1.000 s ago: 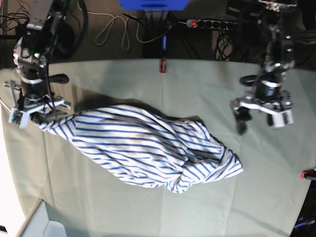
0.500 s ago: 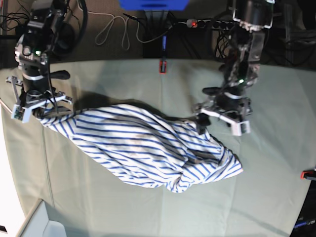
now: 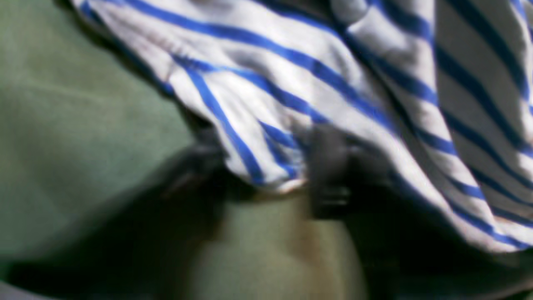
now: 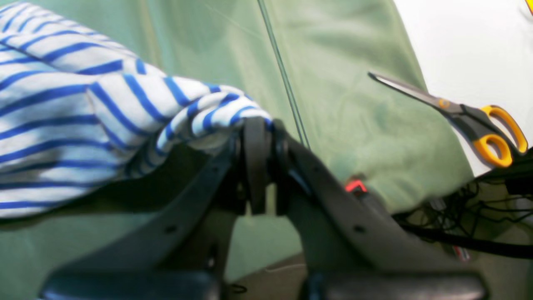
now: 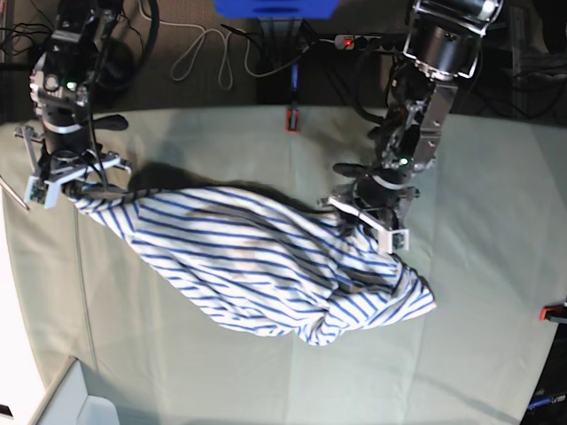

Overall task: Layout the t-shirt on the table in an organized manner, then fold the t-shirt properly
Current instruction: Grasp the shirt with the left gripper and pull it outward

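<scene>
The striped t-shirt (image 5: 266, 257) lies bunched in a long diagonal heap on the table (image 5: 478, 354). My right gripper (image 5: 75, 190) is at the view's left, shut on the shirt's far-left corner; the right wrist view shows its jaws (image 4: 260, 129) pinching a striped fold (image 4: 200, 112). My left gripper (image 5: 365, 223) is down at the shirt's upper-right edge. In the blurred left wrist view its dark fingers (image 3: 329, 166) stand apart on either side of a hanging fold of the shirt (image 3: 266, 158), over the green table (image 3: 62, 125).
A red clamp (image 5: 291, 119) sits at the table's far edge, another (image 5: 554, 312) at the right edge. A power strip (image 5: 372, 42) and cables (image 5: 208, 53) lie behind. A white box (image 5: 80, 403) stands front left. Scissors (image 4: 479, 121) lie at the table's left edge.
My left arm swung from the table's right side over to the shirt's upper-right edge and came down on it. My right gripper shifted slightly toward the back, still holding the corner.
</scene>
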Action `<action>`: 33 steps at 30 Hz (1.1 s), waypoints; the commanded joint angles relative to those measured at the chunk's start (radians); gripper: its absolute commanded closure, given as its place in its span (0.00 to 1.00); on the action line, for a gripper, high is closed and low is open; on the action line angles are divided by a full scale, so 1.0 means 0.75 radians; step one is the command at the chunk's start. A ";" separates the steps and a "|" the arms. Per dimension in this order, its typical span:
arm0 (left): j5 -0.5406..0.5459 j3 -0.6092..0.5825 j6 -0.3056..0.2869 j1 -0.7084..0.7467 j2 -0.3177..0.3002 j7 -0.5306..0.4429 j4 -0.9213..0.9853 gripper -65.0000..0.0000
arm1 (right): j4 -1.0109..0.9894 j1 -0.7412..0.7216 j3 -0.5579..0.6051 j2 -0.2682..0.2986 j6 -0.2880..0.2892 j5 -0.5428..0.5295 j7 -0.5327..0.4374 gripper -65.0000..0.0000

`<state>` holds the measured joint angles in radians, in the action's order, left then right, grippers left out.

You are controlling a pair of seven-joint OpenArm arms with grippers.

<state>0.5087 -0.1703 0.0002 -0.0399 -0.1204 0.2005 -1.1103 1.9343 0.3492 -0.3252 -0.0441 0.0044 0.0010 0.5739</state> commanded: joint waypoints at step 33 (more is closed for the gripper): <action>0.344 1.073 -0.007 0.402 -0.526 -0.015 -0.346 1.00 | 0.022 0.012 1.408 0.174 -0.005 0.002 0.079 1.00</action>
<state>0.7628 0.6212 -0.0067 0.2649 -0.4896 0.2165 -1.3552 1.9347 0.3546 0.7227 0.0990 0.0105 0.0040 0.6468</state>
